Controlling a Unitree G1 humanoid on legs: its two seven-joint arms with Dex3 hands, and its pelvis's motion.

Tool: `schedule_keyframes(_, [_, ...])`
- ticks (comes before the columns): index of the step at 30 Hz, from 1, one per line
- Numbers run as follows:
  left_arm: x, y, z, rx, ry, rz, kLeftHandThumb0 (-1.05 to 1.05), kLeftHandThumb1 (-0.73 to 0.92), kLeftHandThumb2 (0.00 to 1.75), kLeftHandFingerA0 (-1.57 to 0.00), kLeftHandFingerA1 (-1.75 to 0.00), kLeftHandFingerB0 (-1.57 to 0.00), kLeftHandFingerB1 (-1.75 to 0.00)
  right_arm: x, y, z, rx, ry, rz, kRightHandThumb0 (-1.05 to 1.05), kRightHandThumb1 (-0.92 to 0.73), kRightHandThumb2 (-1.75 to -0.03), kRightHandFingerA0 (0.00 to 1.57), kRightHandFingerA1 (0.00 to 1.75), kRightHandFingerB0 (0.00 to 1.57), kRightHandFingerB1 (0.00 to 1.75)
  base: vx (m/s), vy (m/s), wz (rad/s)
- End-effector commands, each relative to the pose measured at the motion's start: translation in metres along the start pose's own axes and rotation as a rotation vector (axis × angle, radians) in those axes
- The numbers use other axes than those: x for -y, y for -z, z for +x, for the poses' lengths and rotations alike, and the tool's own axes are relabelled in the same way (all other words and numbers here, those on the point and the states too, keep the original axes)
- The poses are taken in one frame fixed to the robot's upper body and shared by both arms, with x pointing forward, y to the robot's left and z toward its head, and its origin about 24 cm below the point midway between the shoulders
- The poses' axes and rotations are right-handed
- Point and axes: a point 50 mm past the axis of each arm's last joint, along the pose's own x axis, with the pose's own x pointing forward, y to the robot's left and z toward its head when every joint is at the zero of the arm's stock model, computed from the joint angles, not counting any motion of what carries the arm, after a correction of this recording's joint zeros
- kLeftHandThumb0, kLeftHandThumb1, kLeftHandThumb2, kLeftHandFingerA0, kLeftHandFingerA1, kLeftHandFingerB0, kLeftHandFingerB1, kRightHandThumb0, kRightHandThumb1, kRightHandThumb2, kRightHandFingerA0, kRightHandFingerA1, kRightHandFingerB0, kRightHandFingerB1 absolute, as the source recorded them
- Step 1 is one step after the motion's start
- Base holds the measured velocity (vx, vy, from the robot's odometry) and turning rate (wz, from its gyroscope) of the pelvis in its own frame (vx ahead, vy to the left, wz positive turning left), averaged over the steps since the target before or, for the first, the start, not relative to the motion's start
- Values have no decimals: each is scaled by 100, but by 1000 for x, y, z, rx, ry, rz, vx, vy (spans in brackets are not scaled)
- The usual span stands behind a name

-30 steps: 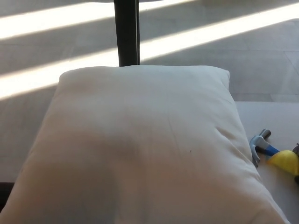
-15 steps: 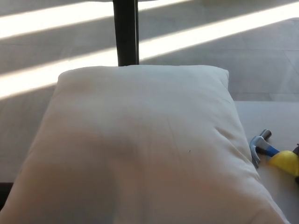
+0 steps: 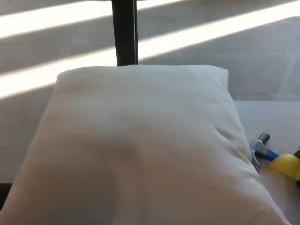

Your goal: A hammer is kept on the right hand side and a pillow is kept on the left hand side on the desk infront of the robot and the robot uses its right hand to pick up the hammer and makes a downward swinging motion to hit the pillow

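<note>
Head view: white pillow point(image 3: 140, 145) fills my desk point(image 3: 272, 122); hammer point(image 3: 267, 152) lies just right of it. Only part of my right hand shows, so the left one's state is unknowable.

The pale desk point(image 3: 276, 117) carries a white pillow point(image 3: 140, 150) and a hammer point(image 3: 274, 158).

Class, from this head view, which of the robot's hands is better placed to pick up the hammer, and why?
Right. The hammer with the metal head and blue handle lies at the desk's right edge, beside the large white pillow, which fills the left side. Only part of the right hand is visible.
</note>
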Motion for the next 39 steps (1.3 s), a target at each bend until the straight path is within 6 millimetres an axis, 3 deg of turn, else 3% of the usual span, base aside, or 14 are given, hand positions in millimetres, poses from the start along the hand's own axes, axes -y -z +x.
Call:
schedule_keyframes(1, [-9, -6, -1, 24, -15, 40, -55, 61, 58, -74, -66, -78, -56, -18, 1, -7, -16, -86, 131, -19, -68, -80, 82, 135, 71, 67, 0, 0, 0])
schedule_keyframes(4, [-10, -5, -2, 22, -16, 42, -55, 61, 59, -71, -67, -82, -59, -11, -1, -6, -4, -65, 146, -17, -69, -74, 84, 123, 67, 63, 0, 0, 0])
schedule_keyframes(5, [-11, -3, -2, 15, -18, 31, -55, 61, 58, -72, -68, -81, -59, -9, -1, -5, -3, -61, 151, -18, -70, -70, 79, 102, 66, 62, 0, 0, 0])
schedule_keyframes(6, [-11, -2, -2, 13, -17, 26, -55, 60, 58, -71, -68, -79, -58, -8, -1, -5, -6, -59, 156, -17, -68, -73, 80, 121, 74, 71, 0, 0, 0])
schedule_keyframes(9, [-12, 0, -3, 8, -18, 18, -55, 60, 58, -72, -67, -78, -58, -5, 1, -5, -16, -50, 175, -17, -68, -76, 81, 104, 70, 68, 0, 0, 0])
schedule_keyframes(14, [-13, 2, -4, 10, -7, 16, -55, 60, 58, -71, -65, -77, -57, 8, -1, -3, -12, 8, 279, -17, -62, -79, 89, 165, 82, 90, 0, 0, 0])
schedule_keyframes(15, [-13, 2, -4, 11, -8, 15, -55, 60, 58, -71, -65, -77, -57, 8, -1, -3, -12, 11, 288, -17, -62, -79, 89, 165, 82, 90, 0, 0, 0])
schedule_keyframes(16, [-13, 1, -4, 9, -11, 6, -55, 60, 58, -72, -66, -75, -55, 10, -2, -2, -30, 20, 310, -21, -63, -80, 89, 160, 69, 68, 0, 0, 0])
schedule_keyframes(18, [-13, 1, -4, 8, -10, 8, -56, 60, 58, -71, -65, -77, -55, 11, -2, -2, -26, 36, 329, -18, -62, -79, 93, 166, 76, 79, 0, 0, 0])
schedule_keyframes(20, [-13, 2, -4, 11, -6, 7, -55, 61, 58, -71, -67, -78, -58, 14, -3, -1, -46, 39, 379, -15, -67, -73, 93, 169, 72, 121, 0, 0, 0])
schedule_keyframes(26, [-13, 4, -5, 6, -2, 8, -56, 60, 58, -71, -66, -75, -56, 20, -5, 0, -44, 77, 461, -20, -58, -98, 85, 175, 72, 155, 0, 0, 0])
schedule_keyframes(28, [-13, 3, -4, 3, -7, 21, -57, 60, 58, -72, -65, -76, -55, 23, -6, 1, -57, 102, 509, -16, -56, -104, 97, 175, 73, 143, 0, 0, 0])
schedule_keyframes(34, [-12, 8, -5, -12, -16, -25, -55, 58, 58, -73, -67, -80, -58, 32, -5, 3, -78, 142, 561, -22, -59, -93, 87, 175, 77, 146, 0, 0, 0])
schedule_keyframes(39, [-12, 9, -5, -10, -10, -31, -54, 60, 58, -72, -69, -75, -57, 41, -4, 4, -73, 191, 689, -18, -53, -106, 92, 175, 78, 163, 0, 0, 0])
